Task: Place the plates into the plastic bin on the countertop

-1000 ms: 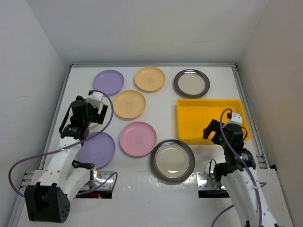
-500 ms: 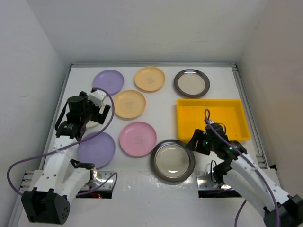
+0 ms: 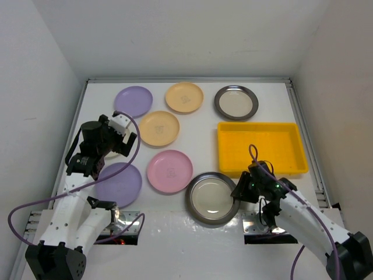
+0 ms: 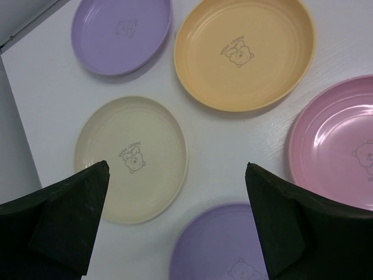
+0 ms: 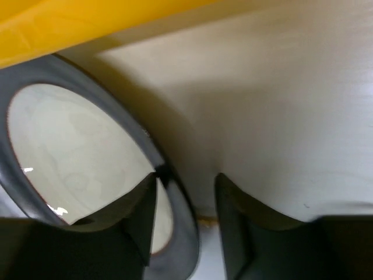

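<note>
Seven plates show from above on the white countertop [image 3: 274, 99]: lavender [image 3: 133, 101], two pale orange [image 3: 184, 97] [image 3: 158, 128], pink [image 3: 169, 171], a near lavender one [image 3: 118, 184], and two dark metal-rimmed [image 3: 236, 102] [image 3: 213, 198]. A cream plate [image 4: 131, 158] shows clearly only in the left wrist view. My left gripper [image 4: 176, 169] hangs wide open above it, holding nothing. My right gripper [image 5: 185, 181] is low at the near metal-rimmed plate's [image 5: 76, 157] right edge. One finger is inside the rim, the other outside, with a gap left. The yellow plastic bin [image 3: 262, 146] is empty.
White walls close in the countertop at the left, back and right. The bin's near wall [image 5: 70, 29] lies just beyond my right gripper. Purple cables loop beside both arms [image 3: 17, 216].
My right arm swung from the bin's near right side down and left to the near metal-rimmed plate's rim, and its jaws narrowed. My left arm rose slightly.
</note>
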Robot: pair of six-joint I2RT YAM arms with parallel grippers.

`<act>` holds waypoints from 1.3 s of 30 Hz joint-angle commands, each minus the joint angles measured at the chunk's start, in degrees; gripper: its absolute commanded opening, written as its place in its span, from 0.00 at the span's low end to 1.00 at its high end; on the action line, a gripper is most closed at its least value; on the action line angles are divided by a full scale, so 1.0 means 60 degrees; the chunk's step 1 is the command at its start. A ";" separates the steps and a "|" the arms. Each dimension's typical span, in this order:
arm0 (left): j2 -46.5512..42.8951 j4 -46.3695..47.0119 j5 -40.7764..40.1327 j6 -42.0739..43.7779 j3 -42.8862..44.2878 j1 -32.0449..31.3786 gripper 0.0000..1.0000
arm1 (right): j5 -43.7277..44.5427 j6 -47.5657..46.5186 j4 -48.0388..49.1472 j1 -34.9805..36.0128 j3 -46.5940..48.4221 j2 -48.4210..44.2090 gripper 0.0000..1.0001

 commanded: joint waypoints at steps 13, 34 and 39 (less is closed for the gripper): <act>-0.0010 0.0057 0.0617 0.0122 0.0490 -0.0089 1.00 | -0.2099 -0.0632 0.1244 0.0070 -0.0334 -0.1688 0.00; 0.0620 0.0057 0.0617 0.0224 0.0973 -0.0089 1.00 | -0.0924 -0.3311 0.0789 -0.4373 0.5733 0.1079 0.00; 0.0957 0.0057 0.0704 0.0429 0.1148 -0.0089 1.00 | -0.3519 -0.2977 0.1796 -0.8130 0.5193 0.2221 0.00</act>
